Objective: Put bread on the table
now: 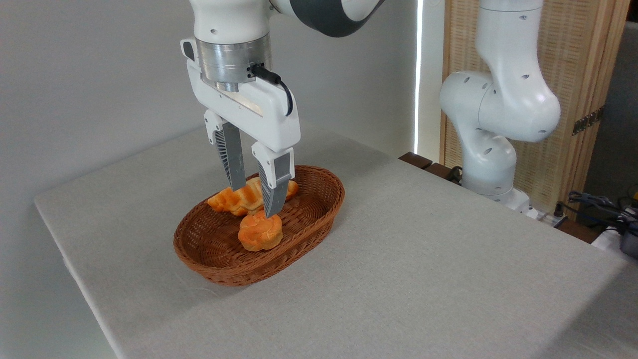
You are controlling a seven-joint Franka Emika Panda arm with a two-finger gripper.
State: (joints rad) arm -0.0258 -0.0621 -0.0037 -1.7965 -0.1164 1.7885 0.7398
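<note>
Access: open from above, walled at the sides.
Wicker basket [319, 209] rim rings the bread [249, 197]; round bun [260, 232] lies just in front. Table [423, 279] right of the basket lies bare; arm base [491, 169] stands at the far edge.

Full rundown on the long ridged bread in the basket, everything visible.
The long, flat, golden-orange ridged bread has scalloped edges and tapered ends. It lies inside the oval brown wicker basket, toward its far side, lengthwise from left to right and partly tilted against the wall. The white pincer hovers open well above the basket, its fingers not around the bread. The small round knotted orange bun sits just in front of it.
</note>
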